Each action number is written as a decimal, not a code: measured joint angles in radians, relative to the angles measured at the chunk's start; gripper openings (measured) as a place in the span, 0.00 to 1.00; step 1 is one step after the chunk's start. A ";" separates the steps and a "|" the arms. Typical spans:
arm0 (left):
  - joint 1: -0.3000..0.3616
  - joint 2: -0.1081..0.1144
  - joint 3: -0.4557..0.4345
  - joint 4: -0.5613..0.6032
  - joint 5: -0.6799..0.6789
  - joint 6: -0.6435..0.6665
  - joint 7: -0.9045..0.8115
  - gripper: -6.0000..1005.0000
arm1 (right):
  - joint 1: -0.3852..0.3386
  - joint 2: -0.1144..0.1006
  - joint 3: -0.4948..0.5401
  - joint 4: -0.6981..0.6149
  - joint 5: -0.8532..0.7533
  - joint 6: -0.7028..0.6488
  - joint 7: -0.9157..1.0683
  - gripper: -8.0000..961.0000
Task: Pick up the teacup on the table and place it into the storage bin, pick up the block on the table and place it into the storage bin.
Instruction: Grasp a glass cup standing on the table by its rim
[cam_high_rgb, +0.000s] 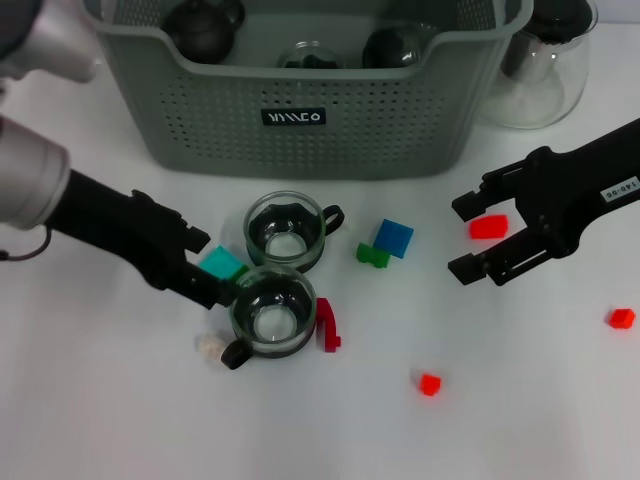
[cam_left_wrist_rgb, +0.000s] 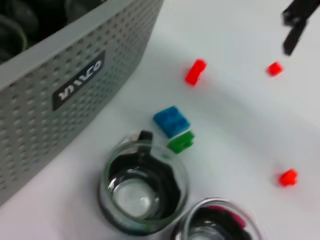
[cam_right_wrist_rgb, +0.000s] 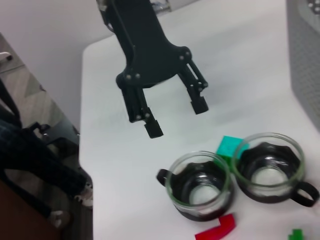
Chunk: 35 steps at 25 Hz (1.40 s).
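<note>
Clear glass with a dark insert forms the near teacup (cam_high_rgb: 273, 311), round and squat, its small black handle pointing away from the storage bin (cam_high_rgb: 300, 95). The left gripper (cam_high_rgb: 205, 268) reaches in from the robot's left on a black forearm, fingers spread apart and holding nothing, their tips still in the air, short of this cup and well above a teal block (cam_high_rgb: 220, 264). A dark red curved piece (cam_high_rgb: 328, 327) lies against the cup's other side. A second, matching glass teacup (cam_high_rgb: 285, 231) stands between the first cup and the bin, touching or nearly touching the first. Beside it, toward the robot's right, a blue studded block (cam_high_rgb: 394, 238) abuts a small green block (cam_high_rgb: 372, 255). The right gripper (cam_high_rgb: 468, 237) hovers farther right, jaws wide open and empty, a red block (cam_high_rgb: 488, 226) seen between its fingers. The bin, grey-green perforated plastic with a black label, already holds dark rounded vessels.
</note>
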 joint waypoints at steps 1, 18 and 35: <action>-0.007 -0.002 0.025 0.006 0.020 -0.012 -0.035 0.85 | 0.000 -0.001 0.000 0.002 -0.003 0.004 0.000 0.93; -0.067 -0.004 0.342 -0.008 0.148 -0.157 -0.519 0.85 | 0.002 -0.019 -0.001 0.026 -0.007 0.062 -0.002 0.94; -0.073 -0.007 0.468 -0.073 0.180 -0.238 -0.637 0.74 | 0.040 0.000 -0.015 0.099 -0.070 0.096 -0.054 0.94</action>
